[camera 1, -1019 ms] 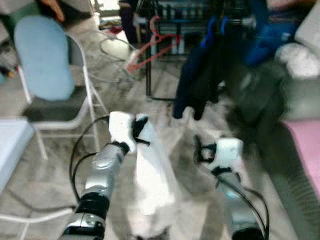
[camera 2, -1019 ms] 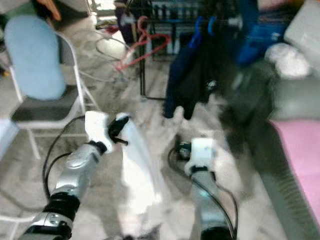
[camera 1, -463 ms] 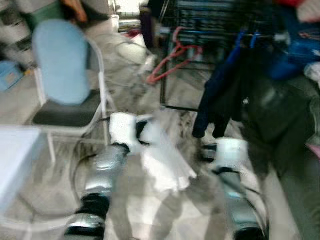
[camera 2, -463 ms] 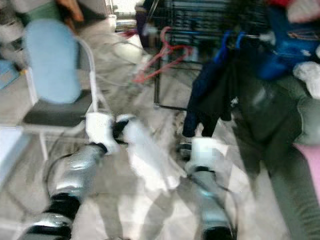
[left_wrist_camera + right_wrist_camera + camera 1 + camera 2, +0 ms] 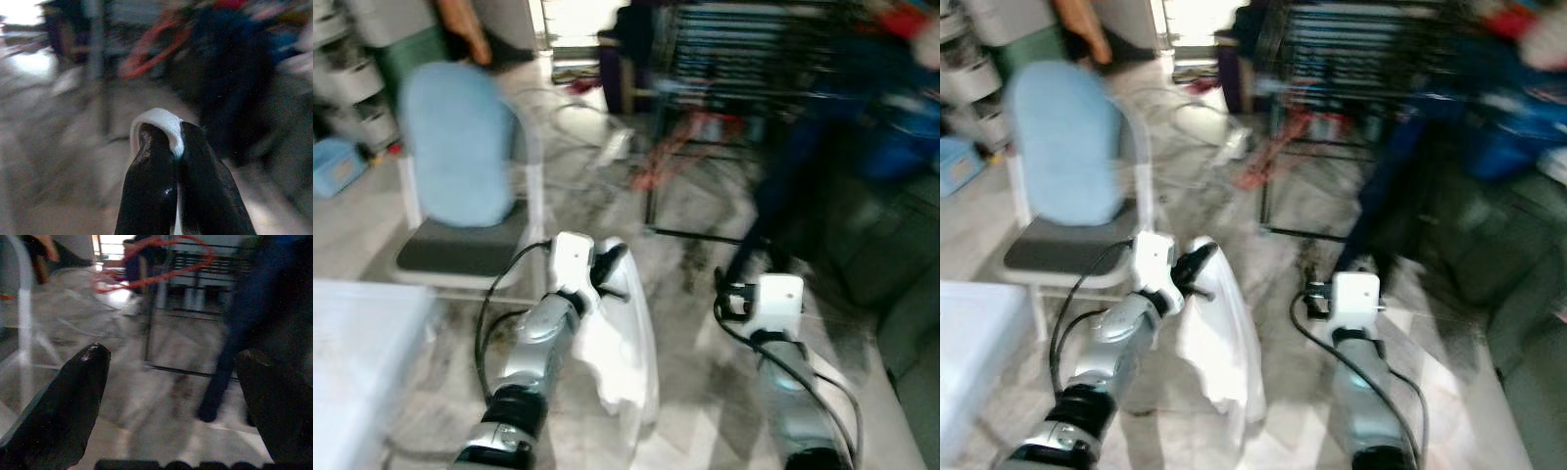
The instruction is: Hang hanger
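1. Your left gripper (image 5: 168,142) stays clamped on the white garment (image 5: 625,343); the cloth hangs loosely below it.
2. Your right gripper (image 5: 171,377), beside it, has its jaws wide apart — empty.
3. Beyond both, the clothes rack (image 5: 744,59) sits farther right than before — the camera has turned. The red hanger (image 5: 161,264) still hangs on the rack.

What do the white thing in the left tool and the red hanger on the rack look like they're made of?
White garment: soft cloth, apparently; it drapes limply from the shut left tool. Red hanger: thin, smooth loop, likely plastic or coated wire; blur leaves it open. It hangs on the dark metal-looking rack.
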You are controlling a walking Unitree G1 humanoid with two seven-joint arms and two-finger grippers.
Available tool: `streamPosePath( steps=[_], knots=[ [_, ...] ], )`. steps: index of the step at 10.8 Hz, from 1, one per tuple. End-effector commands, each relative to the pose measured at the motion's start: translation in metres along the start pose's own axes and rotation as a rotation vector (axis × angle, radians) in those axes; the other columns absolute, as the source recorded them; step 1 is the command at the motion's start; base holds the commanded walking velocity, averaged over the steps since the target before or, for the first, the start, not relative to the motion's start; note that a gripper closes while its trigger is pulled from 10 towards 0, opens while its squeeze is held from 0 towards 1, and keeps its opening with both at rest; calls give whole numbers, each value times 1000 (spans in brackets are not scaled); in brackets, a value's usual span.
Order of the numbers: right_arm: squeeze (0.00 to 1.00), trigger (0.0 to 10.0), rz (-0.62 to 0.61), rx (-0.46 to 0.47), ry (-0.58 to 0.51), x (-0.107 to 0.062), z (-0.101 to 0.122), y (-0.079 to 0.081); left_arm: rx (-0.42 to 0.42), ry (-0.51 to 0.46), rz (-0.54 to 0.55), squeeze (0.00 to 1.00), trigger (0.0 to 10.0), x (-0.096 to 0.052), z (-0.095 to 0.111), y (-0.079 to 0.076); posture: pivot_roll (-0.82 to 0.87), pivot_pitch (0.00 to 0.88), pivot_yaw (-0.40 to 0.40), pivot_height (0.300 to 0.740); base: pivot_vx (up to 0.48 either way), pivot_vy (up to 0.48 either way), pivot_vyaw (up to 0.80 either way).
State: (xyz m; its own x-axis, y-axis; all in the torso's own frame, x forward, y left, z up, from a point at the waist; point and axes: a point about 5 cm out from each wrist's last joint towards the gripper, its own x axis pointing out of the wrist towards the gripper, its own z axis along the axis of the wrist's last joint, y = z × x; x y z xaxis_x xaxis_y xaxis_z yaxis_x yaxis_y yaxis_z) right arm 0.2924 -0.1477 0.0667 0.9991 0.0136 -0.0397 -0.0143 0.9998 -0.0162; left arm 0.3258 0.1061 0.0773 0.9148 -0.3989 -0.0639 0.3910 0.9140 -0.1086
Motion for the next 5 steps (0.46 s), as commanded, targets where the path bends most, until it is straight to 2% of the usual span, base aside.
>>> streamPosePath(
  steps=[1, 2, 3, 5],
  knots=[
    [0, 10000, -12, -11, 3, 0, -1, -6, 25, -25, 53, 0, 10000, -2, 0, 3, -101, 8, 9, 740, 0, 0, 0],
    [0, 10000, -14, -15, -1, -2, 0, -8, 47, -15, 98, 0, 10000, -10, -7, 11, -99, 0, 5, 740, 0, 0, 0],
    [0, 10000, -15, -19, -3, -3, -1, -10, 35, -17, 111, 0, 10000, -14, -9, 14, -97, 0, 3, 740, 0, 0, 0],
    [0, 10000, -42, -58, -21, -14, 2, -27, 65, -36, 198, 0, 10000, -34, -17, 32, -92, 0, -8, 740, 0, 0, 0]
  ],
)
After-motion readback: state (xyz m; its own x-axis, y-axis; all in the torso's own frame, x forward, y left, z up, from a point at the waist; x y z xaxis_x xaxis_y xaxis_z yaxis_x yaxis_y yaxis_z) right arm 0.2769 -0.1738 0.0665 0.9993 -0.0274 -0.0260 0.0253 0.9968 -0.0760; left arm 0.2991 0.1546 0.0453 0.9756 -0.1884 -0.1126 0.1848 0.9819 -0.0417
